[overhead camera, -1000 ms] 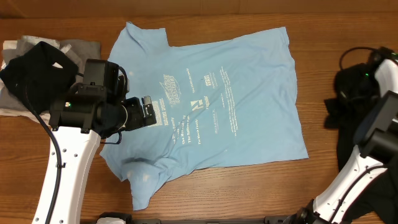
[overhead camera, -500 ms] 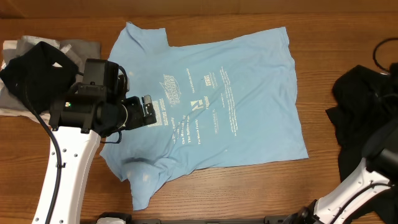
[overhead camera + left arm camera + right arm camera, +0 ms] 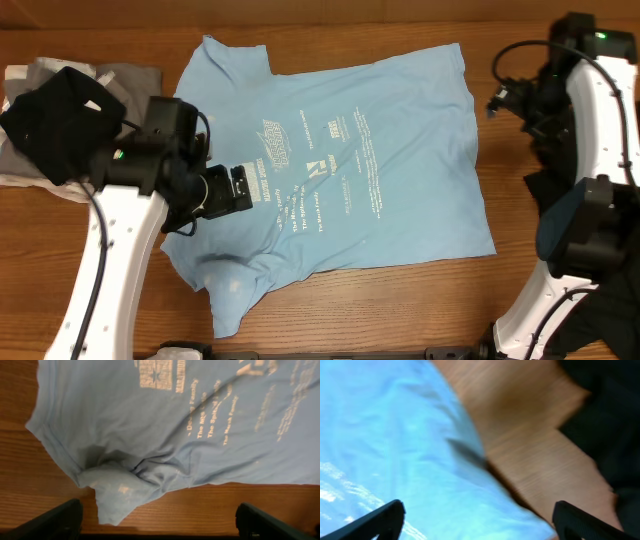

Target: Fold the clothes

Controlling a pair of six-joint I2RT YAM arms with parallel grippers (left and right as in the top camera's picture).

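Mid-table: light blue T-shirt [image 3: 360, 170] lies spread print-up, no fold made yet, both grippers empty.
Left gripper [image 3: 160, 522] hovers over the crumpled sleeve [image 3: 120, 495] with jaws spread wide; right gripper [image 3: 477, 522] is also spread, between the shirt's edge and the black garment [image 3: 615, 420]. Risks: the bunched sleeve gets folded in as a lump; the right fingers snag the black cloth; a shallow pinch drags the shirt askew.
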